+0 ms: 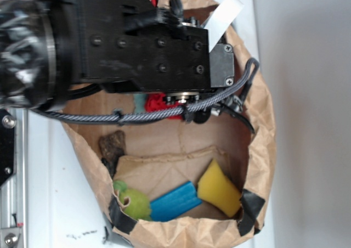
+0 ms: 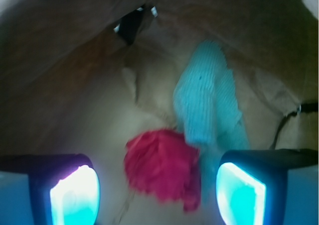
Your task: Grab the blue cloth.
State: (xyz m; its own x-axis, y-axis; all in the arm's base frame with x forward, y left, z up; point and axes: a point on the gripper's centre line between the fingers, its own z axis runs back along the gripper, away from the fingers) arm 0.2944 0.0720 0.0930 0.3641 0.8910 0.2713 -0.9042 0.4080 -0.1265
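Observation:
The blue cloth [image 2: 207, 100] is a pale teal, woven rag lying lengthwise on the brown paper bag floor, ahead and to the right in the wrist view. Its near end runs down beside my right finger [image 2: 241, 190]. My gripper [image 2: 157, 185] is open, and the ruffled red cloth [image 2: 162, 168] sits in the gap between the fingers, touching the blue cloth's near end. In the exterior view my arm [image 1: 148, 45] covers the bag's upper part. Only a teal sliver of the blue cloth [image 1: 140, 101] and a bit of red cloth [image 1: 159, 101] show beneath it.
The paper bag wall [image 1: 263, 127] surrounds everything. At its lower end lie a bright blue ridged block [image 1: 175, 201], a yellow sponge [image 1: 219, 193], a green fuzzy item [image 1: 134, 201] and a dark brown lump [image 1: 112, 146]. Black tape [image 1: 249, 209] patches the rim.

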